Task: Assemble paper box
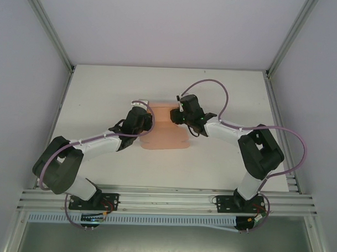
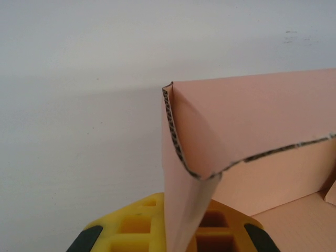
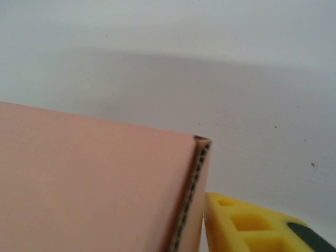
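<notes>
Salmon-pink paper box [image 1: 167, 136] on white table [image 1: 103, 96]
Left gripper [image 2: 181, 233] pinches a side wall; right gripper [image 1: 175, 116] — spread or pinching, cannot tell

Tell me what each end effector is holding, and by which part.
Left end effector: paper box, pinched by a raised side flap. Right end effector: at another wall's edge; grip unclear.

I have the left arm [image 1: 101, 144] folded at the elbow and reaching inward, and the left gripper [image 2: 176, 232] is clamped tight on a wall of the box [image 2: 252, 121]. The right arm [image 1: 234, 134] mirrors it, elbow out to the right, with the right gripper [image 1: 175, 116] at the box's far corner (one yellow finger [image 3: 247, 226] sits beside the card; I can't judge its jaws).
</notes>
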You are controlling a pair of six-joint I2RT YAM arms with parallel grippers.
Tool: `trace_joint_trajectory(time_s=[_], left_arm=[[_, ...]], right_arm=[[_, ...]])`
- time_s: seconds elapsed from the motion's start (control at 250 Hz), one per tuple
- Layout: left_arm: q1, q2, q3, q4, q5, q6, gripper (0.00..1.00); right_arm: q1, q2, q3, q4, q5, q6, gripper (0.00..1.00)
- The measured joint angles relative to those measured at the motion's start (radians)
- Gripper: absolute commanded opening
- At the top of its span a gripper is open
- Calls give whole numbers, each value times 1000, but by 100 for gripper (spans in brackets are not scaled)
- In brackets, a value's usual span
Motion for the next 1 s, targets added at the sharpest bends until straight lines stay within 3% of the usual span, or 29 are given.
trace_joint_trajectory(time_s=[0.084,0.18,0.244,0.428,0.5,0.608,0.815,0.999], left_arm=[[-1,0,0,-5,0,0,0],[-1,0,0,-11,-3,-1,0],[-1,0,0,-19,-6,-1,0],[-9,0,1,-42,-6,-2,0],[-11,0,2,-50,-5,-2,0],[-12,0,6,-50,3,-4,0],[-18,-2,9,-32,12,-5,0],[-20,-10,8,-33,17,-5,0]], right_arm=[[3,0,0,-8,4,0,31],[5,0,1,-20,11,4,22],[6,0,1,-37,15,5,21],[21,-6,5,-113,56,-5,38],[21,-14,5,-140,65,-11,38],[21,-44,-8,-152,63,-13,29],[21,-77,-17,-166,75,-15,33],[24,-77,-15,-169,72,-17,11]])
